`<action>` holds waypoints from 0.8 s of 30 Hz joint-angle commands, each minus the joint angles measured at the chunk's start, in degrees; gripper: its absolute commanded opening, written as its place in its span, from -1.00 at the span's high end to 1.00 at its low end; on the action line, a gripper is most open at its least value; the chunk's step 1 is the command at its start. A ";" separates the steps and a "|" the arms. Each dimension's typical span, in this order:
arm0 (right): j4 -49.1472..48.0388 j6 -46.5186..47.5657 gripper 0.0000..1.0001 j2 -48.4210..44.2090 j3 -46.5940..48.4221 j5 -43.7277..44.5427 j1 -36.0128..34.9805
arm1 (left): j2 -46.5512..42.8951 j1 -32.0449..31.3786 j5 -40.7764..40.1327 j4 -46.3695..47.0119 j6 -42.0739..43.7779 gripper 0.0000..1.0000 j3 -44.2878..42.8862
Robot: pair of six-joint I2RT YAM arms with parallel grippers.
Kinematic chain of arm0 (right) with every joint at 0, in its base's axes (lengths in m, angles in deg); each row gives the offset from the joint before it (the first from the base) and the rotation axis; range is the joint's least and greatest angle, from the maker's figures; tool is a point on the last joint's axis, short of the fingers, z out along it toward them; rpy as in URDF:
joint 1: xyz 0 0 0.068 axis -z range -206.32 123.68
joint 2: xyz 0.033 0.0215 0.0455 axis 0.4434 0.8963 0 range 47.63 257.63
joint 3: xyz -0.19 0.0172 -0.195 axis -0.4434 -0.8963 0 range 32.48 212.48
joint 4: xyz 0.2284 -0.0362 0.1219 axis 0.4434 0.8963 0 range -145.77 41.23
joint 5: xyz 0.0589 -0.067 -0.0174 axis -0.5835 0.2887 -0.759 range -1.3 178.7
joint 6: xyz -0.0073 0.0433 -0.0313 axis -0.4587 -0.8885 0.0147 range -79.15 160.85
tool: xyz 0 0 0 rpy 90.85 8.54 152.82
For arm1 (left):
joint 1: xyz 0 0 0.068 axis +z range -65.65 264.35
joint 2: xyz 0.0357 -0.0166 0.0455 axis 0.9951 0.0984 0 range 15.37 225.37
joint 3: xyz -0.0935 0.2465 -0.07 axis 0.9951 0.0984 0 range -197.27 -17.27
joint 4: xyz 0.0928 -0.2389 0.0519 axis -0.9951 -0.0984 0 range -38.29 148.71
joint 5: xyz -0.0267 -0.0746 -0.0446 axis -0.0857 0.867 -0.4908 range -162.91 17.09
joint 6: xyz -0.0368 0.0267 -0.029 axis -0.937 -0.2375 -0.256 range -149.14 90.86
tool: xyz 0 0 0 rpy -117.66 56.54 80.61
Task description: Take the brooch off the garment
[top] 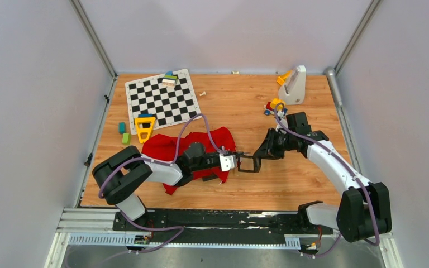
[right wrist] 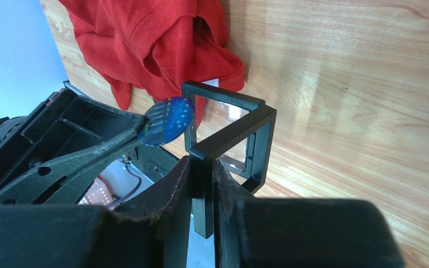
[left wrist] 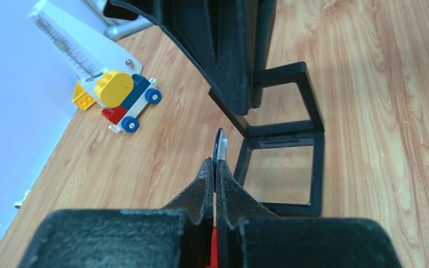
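The left gripper [left wrist: 215, 167], closed, pinches the blue brooch [right wrist: 166, 120] by its rim. The brooch is clear of the garment [top: 156, 148] and just beside the black hinged frame [right wrist: 232, 125], which the right gripper [right wrist: 201, 167] clamps by one edge. The disc's thin edge faces the left wrist camera. Bare table [top: 290, 184] surrounds the frame.

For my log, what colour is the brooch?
The brooch is blue with pale dots; right wrist view shows it best.

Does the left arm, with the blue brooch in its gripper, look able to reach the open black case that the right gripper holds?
Probably yes. The left gripper, shut on the brooch, is right at the open case, with nothing between them; the right gripper grips the case by its edge.
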 commanded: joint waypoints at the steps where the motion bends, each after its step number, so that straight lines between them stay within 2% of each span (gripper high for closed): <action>1: -2.04 -1.12 1.00 -0.31 2.69 -0.55 0.68 | 0.52 -1.19 1.66 -0.77 3.98 1.00 -1.64; 11: -1.84 -1.17 1.00 -1.05 2.81 -0.98 1.72 | 0.96 -2.75 0.70 -4.98 7.42 1.00 -2.48; 14: -3.97 -1.20 1.00 -1.35 2.60 -1.30 1.77 | 1.21 -2.84 0.26 -5.03 7.34 1.00 -2.73; 24: -2.06 -1.35 1.00 -1.03 2.40 -2.29 1.77 | 2.15 -3.41 -4.25 -1.74 7.13 1.00 -2.86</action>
